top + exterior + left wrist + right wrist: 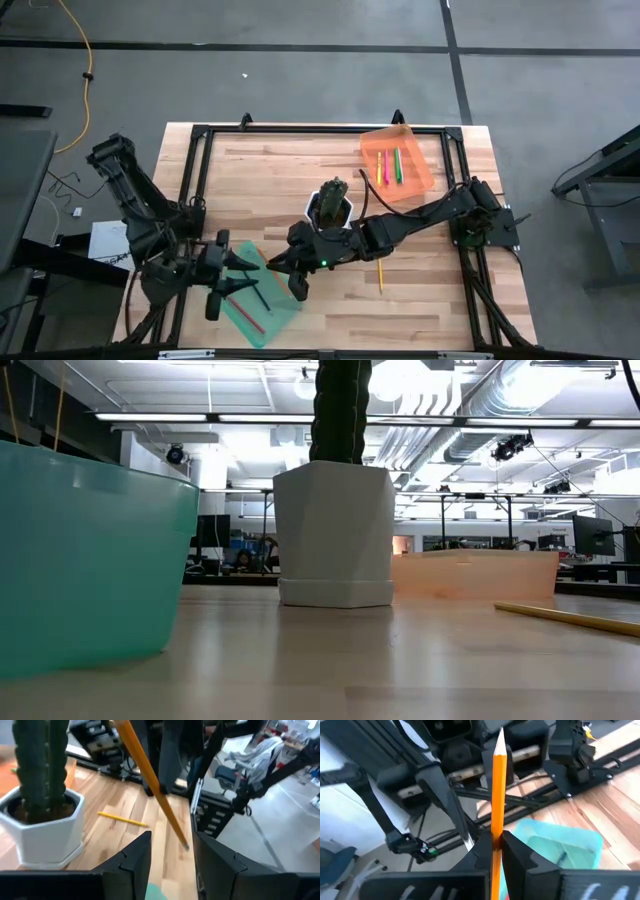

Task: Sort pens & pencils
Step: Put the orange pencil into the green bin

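1. One orange pencil (499, 795) is clamped between the closed fingers of the right gripper (496, 845), its sharpened tip standing well clear of the fingertips. So much free length could let it pivot in the pinch if the tip catches anything.

2. Just beyond those fingers sits the teal tray (560, 845), where a red pencil (246, 316) and a dark pencil (259, 293) already lie. If the orange pencil is let go while it stands steeply, it may strike the tray's wall and bounce out onto the table (330, 160).

3. Facing the held pencil, the left gripper (170, 855) hangs with its fingers spread and empty, near the tray. The two grippers are near each other, so a careless lowering could knock them together or nudge the tray.

4. Behind the right gripper stands the potted cactus (333, 203); a wide swing of that arm could tip it.

5. Farther off, a yellow-orange pencil (380, 273) lies loose on the table, apart from either gripper; it could roll if the table is jolted.

6. Well away, the orange tray (420, 165) holds the pink-red pen (379, 167), yellow pen (386, 166) and green pen (397, 165), clear of any risk I can judge.
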{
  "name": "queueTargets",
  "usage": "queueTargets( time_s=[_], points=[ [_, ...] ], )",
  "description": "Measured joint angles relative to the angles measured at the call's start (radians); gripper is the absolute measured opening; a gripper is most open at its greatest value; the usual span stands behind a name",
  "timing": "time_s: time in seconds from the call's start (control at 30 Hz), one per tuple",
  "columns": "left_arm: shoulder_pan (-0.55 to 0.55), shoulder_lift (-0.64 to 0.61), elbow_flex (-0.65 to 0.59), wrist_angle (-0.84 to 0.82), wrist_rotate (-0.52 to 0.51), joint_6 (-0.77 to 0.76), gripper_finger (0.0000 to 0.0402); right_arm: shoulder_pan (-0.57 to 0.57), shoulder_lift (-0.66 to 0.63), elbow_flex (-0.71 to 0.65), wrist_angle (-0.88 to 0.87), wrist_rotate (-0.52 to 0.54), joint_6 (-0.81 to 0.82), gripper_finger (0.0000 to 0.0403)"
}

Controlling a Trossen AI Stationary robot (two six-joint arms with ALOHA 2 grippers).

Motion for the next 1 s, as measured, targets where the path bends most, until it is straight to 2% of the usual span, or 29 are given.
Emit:
queueTargets(
  time_s=[0.5, 0.83, 1.0],
  points=[
    [0.059, 0.024, 0.0, 0.073, 0.025, 0.022, 0.0138, 0.0, 0.0, 0.0, 0.075, -0.042, -0.052, 0.001],
    [0.129, 0.05, 0.0, 0.171, 0.143, 0.102, 0.0138, 0.0, 0.0, 0.0, 0.076, -0.052, -0.061, 0.001],
    [0.129, 0.05, 0.0, 0.183, 0.154, 0.124, 0.0138, 0.0, 0.0, 0.0, 0.078, -0.054, -0.063, 0.001]
  ],
)
